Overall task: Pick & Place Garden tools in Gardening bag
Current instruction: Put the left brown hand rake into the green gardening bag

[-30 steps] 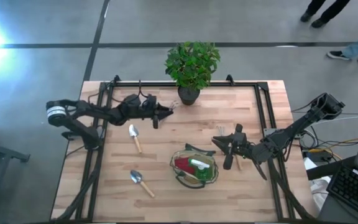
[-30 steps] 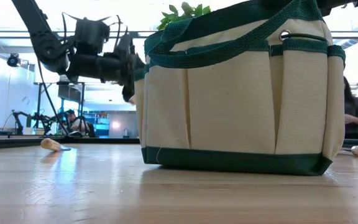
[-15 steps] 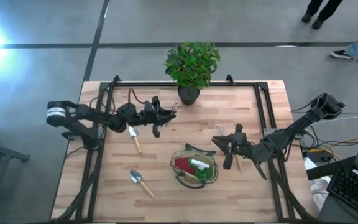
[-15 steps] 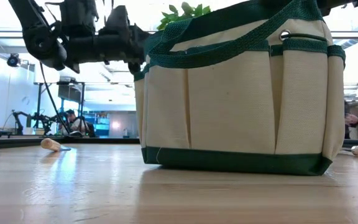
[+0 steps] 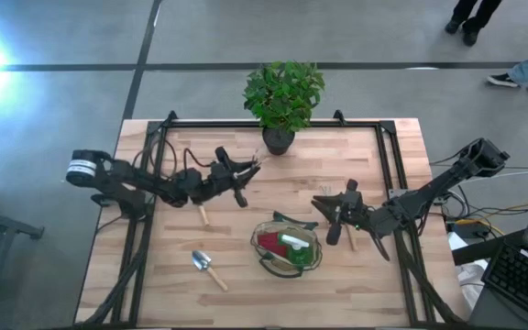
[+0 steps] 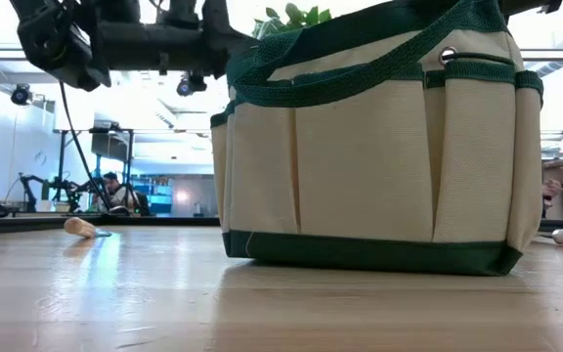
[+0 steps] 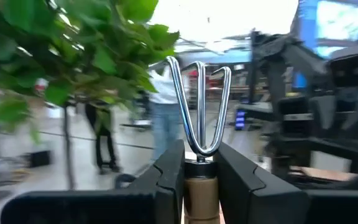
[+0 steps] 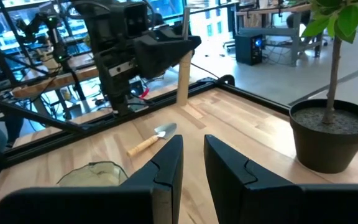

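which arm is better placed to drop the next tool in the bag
Left, probably. Its end effector is shut on a fork, in the air, close to the potted plant. The right end effector is beside the bag.

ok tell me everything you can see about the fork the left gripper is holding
The hand fork has three shiny silver wire-like tines curving up from a dark collar on a light wooden handle. The left gripper is shut on the handle just below the collar, one dark finger on each side, and the tines point up, across the fingers. In the high view it is held above the table near the potted plant. Nothing but the gripper touches it.
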